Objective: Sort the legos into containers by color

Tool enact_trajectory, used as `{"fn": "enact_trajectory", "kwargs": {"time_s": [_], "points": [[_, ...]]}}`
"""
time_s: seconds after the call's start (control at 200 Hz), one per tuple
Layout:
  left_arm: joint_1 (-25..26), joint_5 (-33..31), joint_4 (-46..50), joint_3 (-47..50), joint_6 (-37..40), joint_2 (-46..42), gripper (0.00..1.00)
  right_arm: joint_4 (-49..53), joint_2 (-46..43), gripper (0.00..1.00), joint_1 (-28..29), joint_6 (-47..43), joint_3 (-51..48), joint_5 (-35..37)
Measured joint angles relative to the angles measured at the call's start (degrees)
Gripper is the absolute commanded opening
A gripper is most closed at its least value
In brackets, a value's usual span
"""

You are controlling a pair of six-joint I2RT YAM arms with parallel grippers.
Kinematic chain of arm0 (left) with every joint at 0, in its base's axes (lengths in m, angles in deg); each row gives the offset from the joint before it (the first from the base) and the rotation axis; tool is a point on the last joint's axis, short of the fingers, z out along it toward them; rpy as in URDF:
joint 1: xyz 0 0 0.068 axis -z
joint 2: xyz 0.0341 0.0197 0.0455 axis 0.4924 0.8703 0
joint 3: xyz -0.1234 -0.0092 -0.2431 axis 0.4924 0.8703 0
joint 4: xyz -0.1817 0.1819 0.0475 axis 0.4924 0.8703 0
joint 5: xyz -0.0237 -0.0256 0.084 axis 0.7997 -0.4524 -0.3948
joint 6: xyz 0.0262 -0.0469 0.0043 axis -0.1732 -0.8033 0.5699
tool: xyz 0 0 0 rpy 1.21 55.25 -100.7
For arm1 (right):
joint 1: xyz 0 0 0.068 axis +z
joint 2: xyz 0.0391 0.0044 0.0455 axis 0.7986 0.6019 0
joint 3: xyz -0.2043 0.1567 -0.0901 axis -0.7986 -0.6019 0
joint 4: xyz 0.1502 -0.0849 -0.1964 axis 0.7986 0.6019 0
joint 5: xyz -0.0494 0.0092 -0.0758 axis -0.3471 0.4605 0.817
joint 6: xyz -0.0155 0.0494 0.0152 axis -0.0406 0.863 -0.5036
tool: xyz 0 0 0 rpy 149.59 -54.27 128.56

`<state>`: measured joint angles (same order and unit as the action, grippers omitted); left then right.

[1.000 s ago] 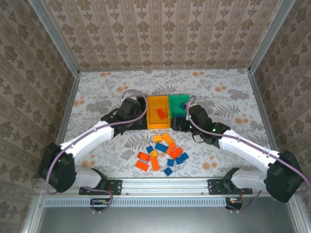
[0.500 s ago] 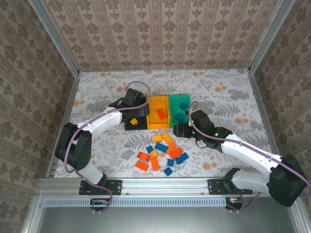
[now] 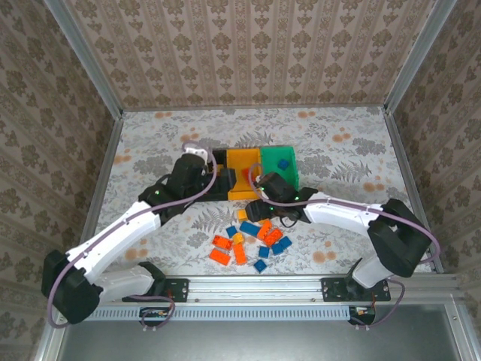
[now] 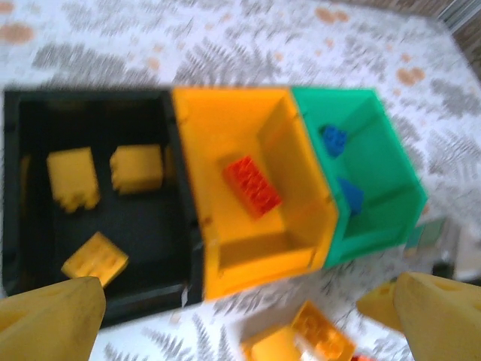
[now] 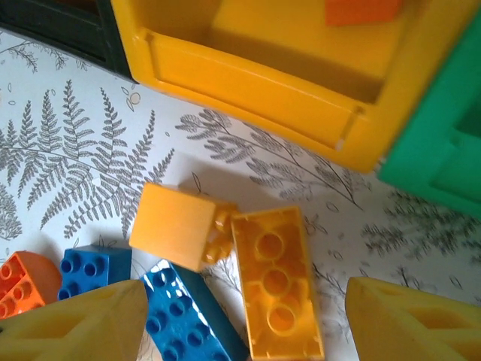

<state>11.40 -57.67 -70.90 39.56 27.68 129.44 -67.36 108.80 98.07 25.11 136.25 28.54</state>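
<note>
The containers stand in a row: a black bin (image 4: 98,263) with three yellow bricks, a yellow bin (image 4: 248,263) with one red brick (image 4: 252,186), and a green bin (image 4: 376,226) with two blue bricks. My left gripper (image 3: 210,185) hangs open and empty over the near edge of the black and yellow bins. The loose legos (image 3: 252,239) lie in a pile in front of the bins. My right gripper (image 5: 244,327) is open just above the pile, straddling an upturned long yellow brick (image 5: 274,282). A square yellow brick (image 5: 176,226) and a blue brick (image 5: 184,320) lie beside it.
Low metal rails and patterned walls close in the table (image 3: 361,150). In the top view the left arm (image 3: 128,226) covers most of the black bin. The yellow bin's front wall (image 5: 255,83) is close ahead of my right gripper.
My left gripper opened over the black bin, left a yellow brick there, and rose. My right gripper swung left from the green bin to the pile, still open.
</note>
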Motion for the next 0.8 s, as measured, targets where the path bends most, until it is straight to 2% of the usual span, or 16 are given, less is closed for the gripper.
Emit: {"fn": "enact_trajectory", "kwargs": {"time_s": [0.165, 0.315, 0.465, 0.585, 0.795], "points": [[-0.07, -1.49, 4.02, 7.41, -2.49, -8.50, 1.00, 1.57, 4.57, 0.63, 0.83, -1.64, 2.58, 1.97], [-0.17, -2.86, 6.71, 9.99, -4.11, -14.14, 1.00, 3.17, 7.02, 0.58, 1.09, -1.99, 2.60, 3.13], [-1.07, -3.30, 7.72, 11.06, -5.11, -15.26, 1.00, 3.65, 8.46, 0.54, 1.38, -2.10, 2.60, 3.72], [-1.68, -3.45, 8.13, 12.17, -5.53, -15.32, 1.00, 4.48, 10.14, 0.42, 1.57, -2.75, 2.97, 4.98], [-2.01, -3.48, 8.68, 12.48, -6.05, -15.32, 1.00, 5.16, 10.43, 0.28, 1.64, -2.25, 3.30, 8.15]]}}
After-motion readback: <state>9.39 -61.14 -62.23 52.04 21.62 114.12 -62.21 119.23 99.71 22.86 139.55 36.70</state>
